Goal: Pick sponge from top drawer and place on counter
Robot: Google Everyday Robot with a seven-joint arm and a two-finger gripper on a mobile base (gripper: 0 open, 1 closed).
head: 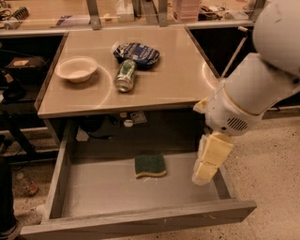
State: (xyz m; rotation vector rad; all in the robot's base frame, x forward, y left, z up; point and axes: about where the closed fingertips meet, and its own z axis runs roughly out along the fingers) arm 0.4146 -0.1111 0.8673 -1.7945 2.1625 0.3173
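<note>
The sponge, dark green on top with a yellow base, lies flat on the grey bottom of the open top drawer, near the drawer's middle and towards the back. My gripper with its yellow foam padding hangs from the white arm over the right side of the drawer, to the right of the sponge and apart from it. It holds nothing that I can see. The beige counter is above the drawer.
On the counter are a white bowl at the left, a green can lying on its side, and a dark blue bag behind it. The white arm crosses the counter's right edge. A cluttered counter with metal posts runs behind.
</note>
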